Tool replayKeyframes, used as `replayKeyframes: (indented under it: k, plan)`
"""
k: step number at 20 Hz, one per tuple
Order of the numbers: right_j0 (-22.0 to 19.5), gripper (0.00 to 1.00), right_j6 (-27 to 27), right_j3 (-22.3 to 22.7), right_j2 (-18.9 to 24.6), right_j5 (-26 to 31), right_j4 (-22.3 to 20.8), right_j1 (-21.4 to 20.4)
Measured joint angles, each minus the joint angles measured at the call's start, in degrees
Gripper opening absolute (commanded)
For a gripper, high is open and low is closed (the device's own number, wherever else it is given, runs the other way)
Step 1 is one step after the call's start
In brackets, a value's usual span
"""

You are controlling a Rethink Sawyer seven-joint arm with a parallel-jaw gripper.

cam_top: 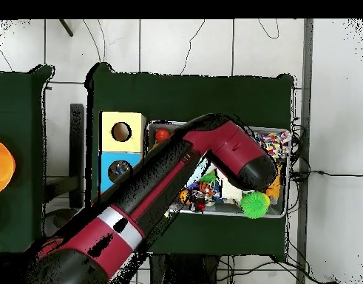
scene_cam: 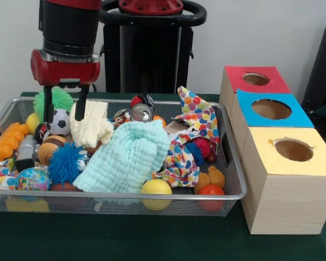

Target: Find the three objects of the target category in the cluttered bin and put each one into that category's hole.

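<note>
From the front, the gripper [scene_cam: 64, 111] hung over the wire bin's [scene_cam: 233, 163] far left corner with its fingers [scene_cam: 80, 109] spread apart and holding nothing, one tip beside the soccer ball [scene_cam: 58, 121] and the other against the cream cloth [scene_cam: 92, 124]. That view also showed the pale blue cloth [scene_cam: 127, 157] heaped mid-bin, a dented can [scene_cam: 142, 108] at the far rim, the spotted cloth [scene_cam: 193, 136], a green spiky ball [scene_cam: 54, 99] and a yellow ball [scene_cam: 156, 188] at the near rim. Three boxes stood beside the bin, red [scene_cam: 254, 81], blue [scene_cam: 271, 111] and yellow [scene_cam: 290, 157], each with a hole. From above, the arm [cam_top: 177, 192] covered most of the bin; the green spiky ball [cam_top: 254, 203] stayed clear in the bin, and the yellow box [cam_top: 122, 132] and blue box [cam_top: 117, 168] on the bench [cam_top: 191, 92].
</note>
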Motion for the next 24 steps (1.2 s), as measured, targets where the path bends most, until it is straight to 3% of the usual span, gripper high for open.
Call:
replayKeyframes:
  k: [24]
  plan:
    - [-3.0, 1.00, 0.0, -7.4, 0.4, 0.0, 0.0, 4.5]
